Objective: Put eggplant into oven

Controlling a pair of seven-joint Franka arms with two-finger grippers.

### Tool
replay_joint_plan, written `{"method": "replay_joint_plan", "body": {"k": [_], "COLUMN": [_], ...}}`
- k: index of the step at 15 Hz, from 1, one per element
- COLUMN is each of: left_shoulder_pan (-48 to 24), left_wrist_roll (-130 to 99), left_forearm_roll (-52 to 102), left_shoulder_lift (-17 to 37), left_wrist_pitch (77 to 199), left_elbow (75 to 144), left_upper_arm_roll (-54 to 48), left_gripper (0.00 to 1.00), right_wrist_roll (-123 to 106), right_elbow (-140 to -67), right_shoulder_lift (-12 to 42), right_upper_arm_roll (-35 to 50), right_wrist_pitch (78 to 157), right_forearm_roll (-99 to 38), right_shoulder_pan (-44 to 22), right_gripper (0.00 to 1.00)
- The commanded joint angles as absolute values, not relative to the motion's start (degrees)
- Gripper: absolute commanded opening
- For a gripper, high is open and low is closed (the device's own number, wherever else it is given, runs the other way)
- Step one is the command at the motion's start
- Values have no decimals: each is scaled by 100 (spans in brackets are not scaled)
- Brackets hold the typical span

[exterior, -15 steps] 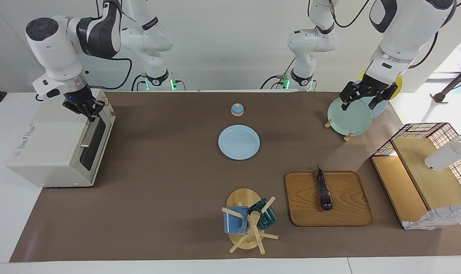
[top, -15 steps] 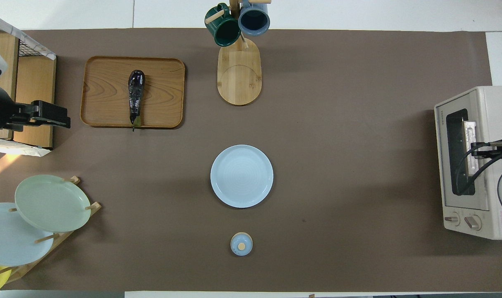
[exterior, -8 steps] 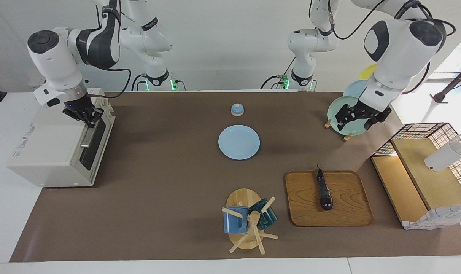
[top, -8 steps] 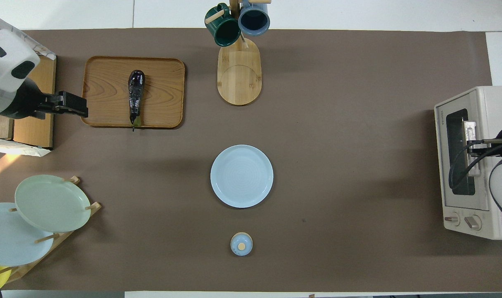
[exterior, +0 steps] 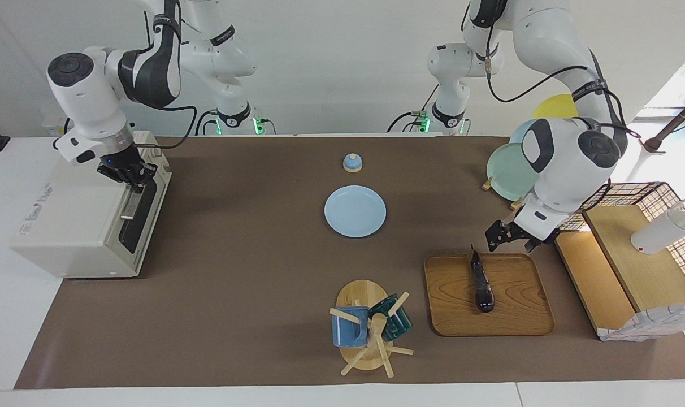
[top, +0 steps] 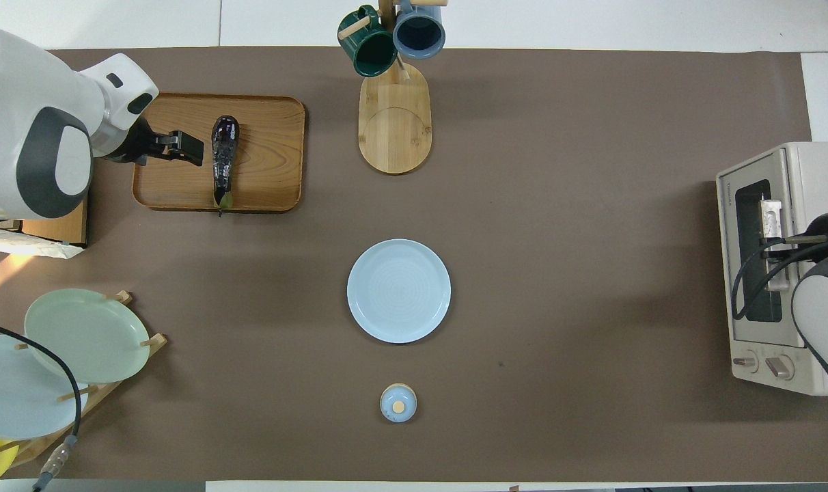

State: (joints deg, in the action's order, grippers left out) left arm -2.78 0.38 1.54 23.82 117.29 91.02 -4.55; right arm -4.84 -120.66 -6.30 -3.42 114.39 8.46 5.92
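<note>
Left claw (exterior: pixel 510 240) open beside eggplant (exterior: pixel 481 280).

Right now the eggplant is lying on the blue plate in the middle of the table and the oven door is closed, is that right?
Not quite. The eggplant lies on the wooden tray, not on the blue plate, which has nothing on it; the overhead view shows this plainly. The oven door is closed, as you said.
</note>
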Motion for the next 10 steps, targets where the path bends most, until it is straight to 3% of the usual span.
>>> {"method": "replay_joint_plan", "body": {"k": [1,7,10], "left_shoulder_pan": [-439,-589,-589], "left_wrist_roll": [123,220,517], "left_forearm_roll": [53,53,62], "left_shoulder_lift": [3162,3340,3322], "left_wrist_pitch": [11987,12727,12744], "left_elbow": [8447,8824,8912], "left_upper_arm_roll": [-439,-439,-439], "left_gripper": [100,99,92], "right_wrist_roll": [-212,25,299], "right_elbow": [-12498,-12524,-12752], "right_shoulder_lift": [-405,139,167], "right_upper_arm_roll": [-316,-299,-299], "right_wrist_pitch": [12076,12830,13147], "right_forearm_roll": [861,545,545], "right_shoulder_pan": [405,-95,-254], "right_gripper": [0,0,0]}}
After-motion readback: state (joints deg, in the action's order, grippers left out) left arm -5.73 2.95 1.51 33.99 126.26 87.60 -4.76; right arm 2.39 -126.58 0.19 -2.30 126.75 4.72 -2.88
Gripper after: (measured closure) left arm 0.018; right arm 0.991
